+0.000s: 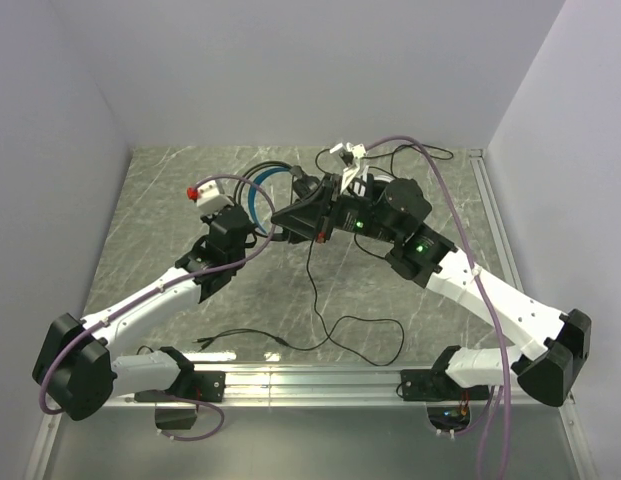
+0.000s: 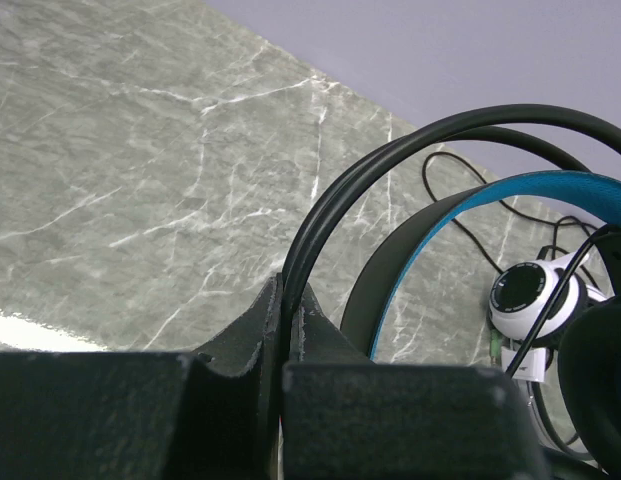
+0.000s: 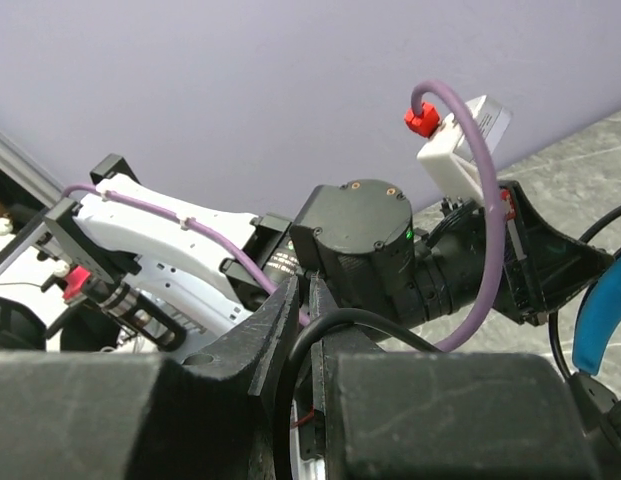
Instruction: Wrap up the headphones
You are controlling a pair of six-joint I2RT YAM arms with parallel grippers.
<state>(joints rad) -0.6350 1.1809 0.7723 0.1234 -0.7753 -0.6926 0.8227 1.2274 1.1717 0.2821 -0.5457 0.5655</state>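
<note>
Grey marbled table (image 1: 150, 220), loose black cable (image 1: 370, 319) on it.

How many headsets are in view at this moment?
2. The black headset with the blue headband is held above the table in the left gripper; the white headset is up at the right gripper. Others may be hidden.

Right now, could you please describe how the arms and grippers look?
The left arm and right arm are white links with black joints, each trailed by a purple cable. The left gripper and right gripper have matte black fingers. Green lights glow on the right arm.
</note>
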